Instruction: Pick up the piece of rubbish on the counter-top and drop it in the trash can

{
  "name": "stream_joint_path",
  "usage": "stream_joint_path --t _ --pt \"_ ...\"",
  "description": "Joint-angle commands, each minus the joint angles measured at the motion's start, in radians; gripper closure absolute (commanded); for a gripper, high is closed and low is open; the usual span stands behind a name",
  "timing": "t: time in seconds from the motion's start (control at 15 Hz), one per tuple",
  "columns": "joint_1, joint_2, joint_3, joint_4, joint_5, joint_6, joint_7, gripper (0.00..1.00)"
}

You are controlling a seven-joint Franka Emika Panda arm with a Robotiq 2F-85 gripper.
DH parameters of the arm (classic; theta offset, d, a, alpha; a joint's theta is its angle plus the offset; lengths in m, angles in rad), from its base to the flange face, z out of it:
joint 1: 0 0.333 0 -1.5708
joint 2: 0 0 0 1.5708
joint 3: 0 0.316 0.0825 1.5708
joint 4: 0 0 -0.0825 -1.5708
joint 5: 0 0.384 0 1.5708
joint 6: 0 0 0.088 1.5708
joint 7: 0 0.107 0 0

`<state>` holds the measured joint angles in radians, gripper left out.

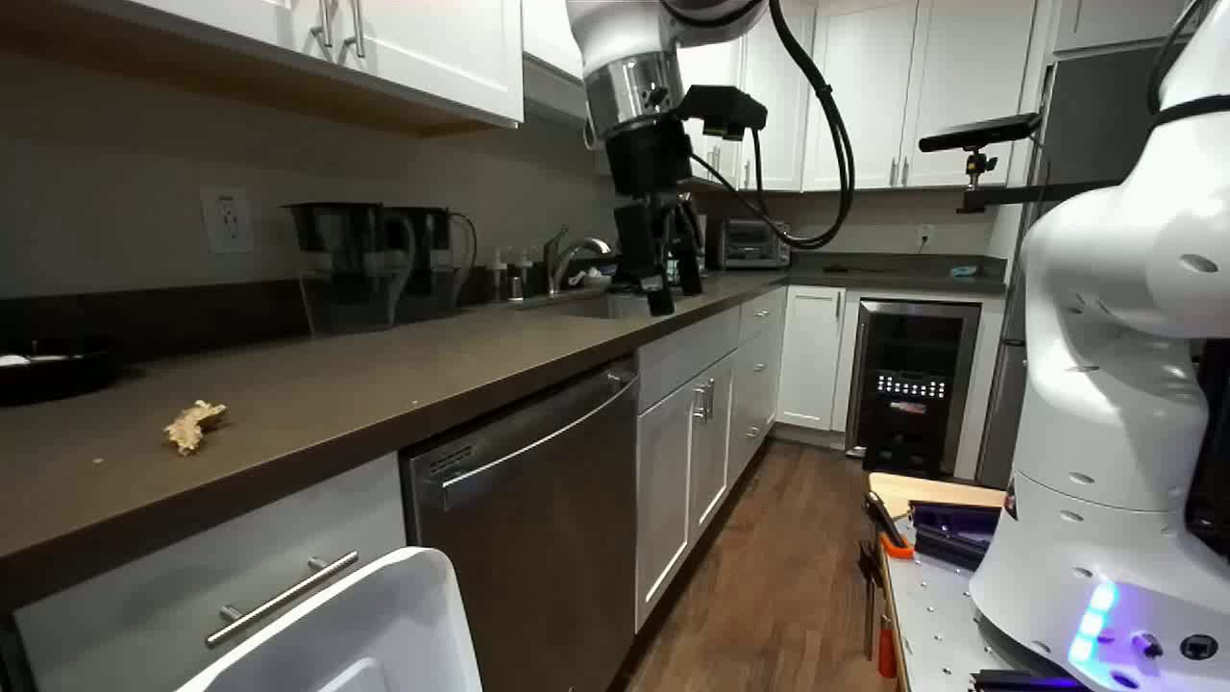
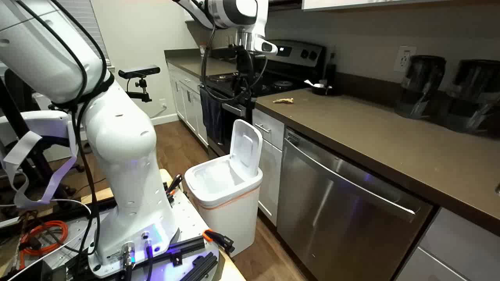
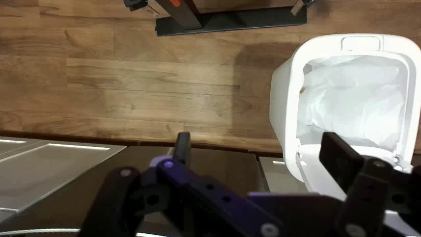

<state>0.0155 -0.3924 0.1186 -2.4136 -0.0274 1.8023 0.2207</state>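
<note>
Reaching in over the long counter-top (image 1: 384,375) looks like the step in hand, best done by passing well above the white trash can (image 2: 242,218) and its raised lid (image 2: 246,146), then lowering the gripper (image 3: 256,144), spread wide with nothing in it, straight down with a jaw to either side. Farther back, a black dish (image 1: 58,383) may hamper any wide swing, while the crumpled tan rubbish (image 1: 195,426) lies near the front edge, a pale speck (image 1: 97,462) nearby, so a sideways nudge could push it off.
</note>
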Motion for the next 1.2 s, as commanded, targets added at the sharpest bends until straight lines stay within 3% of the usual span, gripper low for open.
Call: stream_joint_path --t 0.0,0.87,1.13 --pt "0.008 0.001 -0.007 0.001 -0.002 -0.001 0.002 0.00" --pt "0.008 0.001 -0.007 0.001 -0.002 -0.001 0.002 0.00" --pt "0.032 0.103 0.005 0.032 0.020 0.052 -0.012 0.00"
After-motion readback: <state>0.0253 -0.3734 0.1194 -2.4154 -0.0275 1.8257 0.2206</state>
